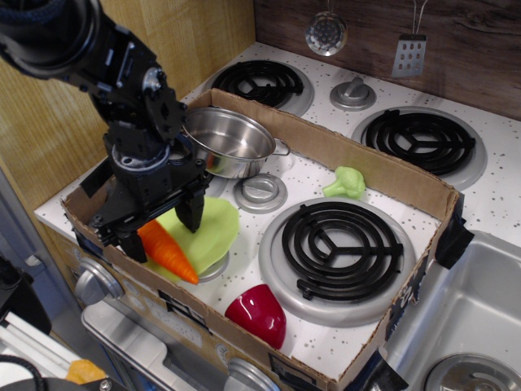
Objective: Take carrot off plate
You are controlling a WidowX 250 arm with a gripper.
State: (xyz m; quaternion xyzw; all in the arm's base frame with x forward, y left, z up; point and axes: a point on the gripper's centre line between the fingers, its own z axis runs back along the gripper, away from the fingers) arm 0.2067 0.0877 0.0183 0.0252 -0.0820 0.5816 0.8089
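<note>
carrot (167, 252) on plate's (213, 232) left edge | steel pot (232, 142) behind plate | bowl (259, 315) front-right | broccoli (346, 182) right of pot

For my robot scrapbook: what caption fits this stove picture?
Black pincer straddles the orange carrot at the green plate edge, on a toy stove.

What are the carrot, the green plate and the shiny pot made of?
The carrot looks like smooth plastic: bright, even orange with a soft gloss, like a toy. The plate also looks plastic: flat lime color, thin, with only a dull sheen. The pot looks like polished steel: silver, with mirror-like reflections inside. That is judged from looks alone.
</note>
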